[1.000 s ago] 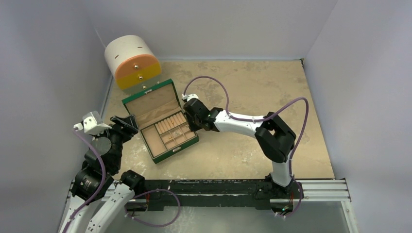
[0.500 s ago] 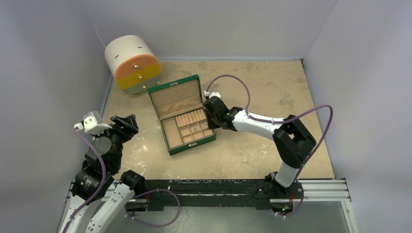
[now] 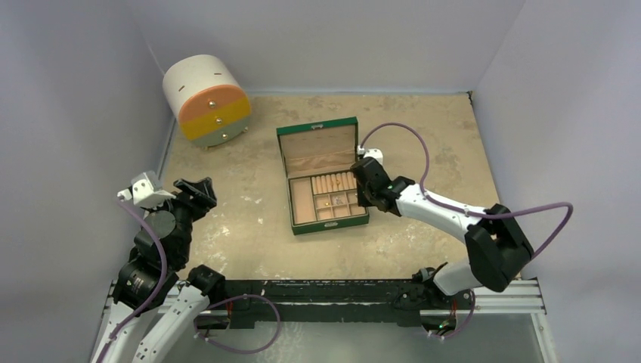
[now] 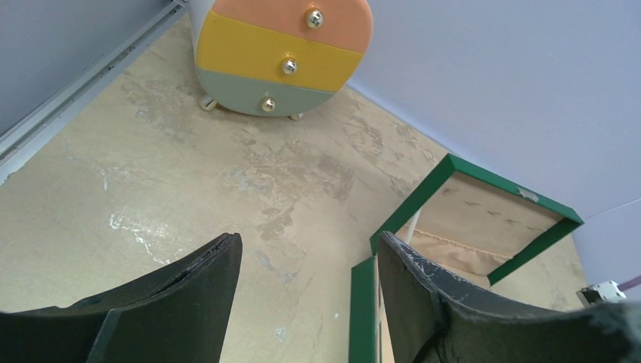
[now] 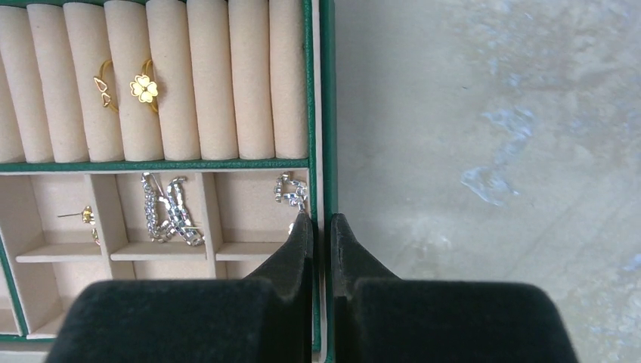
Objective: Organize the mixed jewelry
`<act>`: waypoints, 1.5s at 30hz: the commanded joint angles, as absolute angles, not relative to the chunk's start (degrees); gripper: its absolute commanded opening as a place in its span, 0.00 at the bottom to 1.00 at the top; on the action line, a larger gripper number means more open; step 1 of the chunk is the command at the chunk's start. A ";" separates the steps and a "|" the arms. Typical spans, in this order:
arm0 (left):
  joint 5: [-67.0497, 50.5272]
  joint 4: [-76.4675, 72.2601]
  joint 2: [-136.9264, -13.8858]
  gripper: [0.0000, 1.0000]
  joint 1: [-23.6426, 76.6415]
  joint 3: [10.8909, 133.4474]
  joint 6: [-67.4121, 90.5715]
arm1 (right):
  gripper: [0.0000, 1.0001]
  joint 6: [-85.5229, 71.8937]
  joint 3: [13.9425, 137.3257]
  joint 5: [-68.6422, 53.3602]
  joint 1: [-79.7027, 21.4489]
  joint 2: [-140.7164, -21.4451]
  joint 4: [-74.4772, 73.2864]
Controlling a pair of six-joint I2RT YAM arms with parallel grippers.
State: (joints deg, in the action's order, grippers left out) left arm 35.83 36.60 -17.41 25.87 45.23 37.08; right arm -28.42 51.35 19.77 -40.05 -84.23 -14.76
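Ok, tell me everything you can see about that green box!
The green box sits open on the table, its lid raised. It is green outside and soft tan inside. A row of padded rolls holds two gold rings. Small square pockets below hold sparkly silvery earrings and a gold stud. The right tool pinches its right wall.

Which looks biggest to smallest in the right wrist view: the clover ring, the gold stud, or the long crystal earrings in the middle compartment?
1. crystal earrings
2. clover ring
3. gold stud
All three lie at a similar distance from the camera, so the ranking is fair.
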 commanded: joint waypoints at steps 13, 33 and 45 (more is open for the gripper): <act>36.30 35.51 -18.77 0.65 25.31 46.74 37.81 | 0.08 -32.77 46.47 21.08 -37.79 -78.79 -13.08; 35.43 35.33 -20.31 0.65 25.25 46.60 37.81 | 0.51 -22.60 59.84 25.08 -26.25 -70.23 -15.16; 34.31 35.48 -21.91 0.65 25.31 47.05 37.36 | 0.15 -29.24 68.12 0.37 -9.38 -84.96 -3.64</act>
